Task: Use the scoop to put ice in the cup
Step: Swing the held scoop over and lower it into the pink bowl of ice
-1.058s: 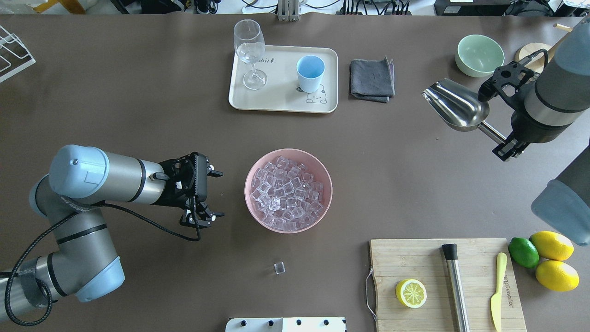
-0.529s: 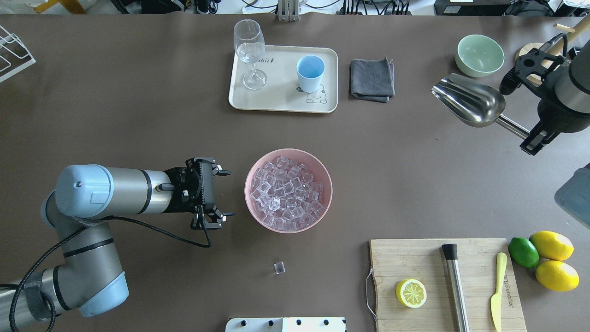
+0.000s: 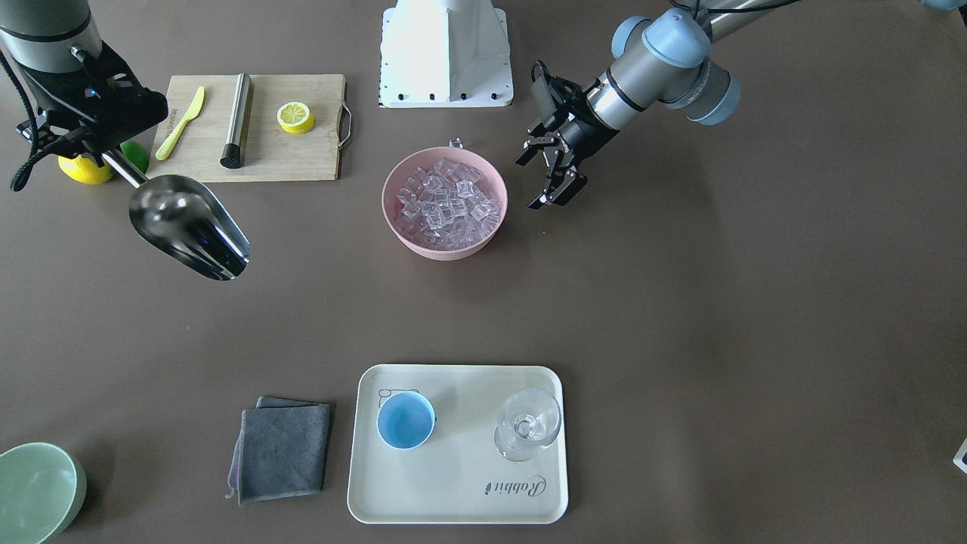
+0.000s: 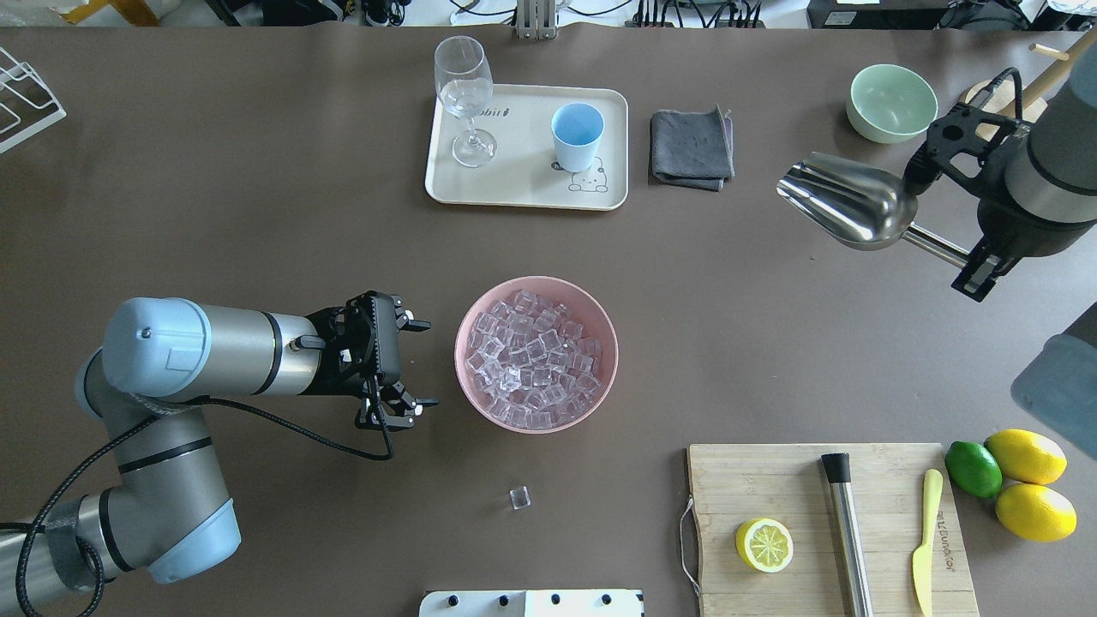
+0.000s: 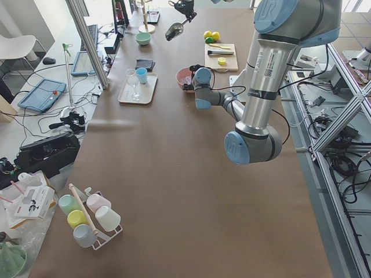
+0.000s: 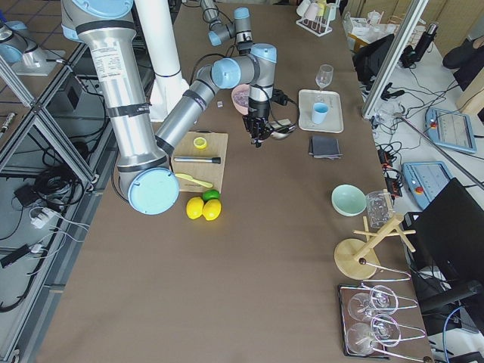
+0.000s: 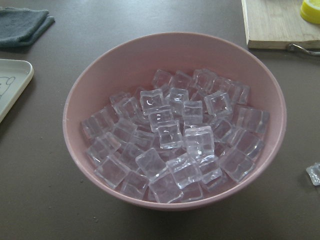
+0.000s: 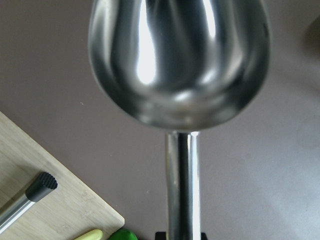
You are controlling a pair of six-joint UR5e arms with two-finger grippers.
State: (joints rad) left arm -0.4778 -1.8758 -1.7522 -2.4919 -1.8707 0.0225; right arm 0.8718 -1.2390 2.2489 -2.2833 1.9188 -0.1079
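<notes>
The ice (image 4: 536, 353) fills a pink bowl (image 4: 470, 330) at the table's middle; it also shows in the left wrist view (image 7: 175, 135). One loose cube (image 4: 518, 497) lies nearer the robot. My left gripper (image 4: 424, 362) is open and empty, just left of the bowl, pointing at it. My right gripper (image 4: 973, 261) is shut on the handle of the steel scoop (image 4: 848, 204), held empty in the air at the right, its mouth pointing left. The right wrist view shows the scoop's trough (image 8: 177, 55) empty. The blue cup (image 4: 577, 137) stands empty on a cream tray (image 4: 523, 193).
A wine glass (image 4: 465, 94) stands on the tray left of the cup. A grey cloth (image 4: 691, 147) and a pale green bowl (image 4: 891, 103) lie at the far right. A cutting board (image 4: 771, 480) holds a lemon half, a steel rod and a yellow knife.
My left gripper moved right, closer to the pink bowl, then held. The scoop swung right and has come back left, still in the right gripper.
</notes>
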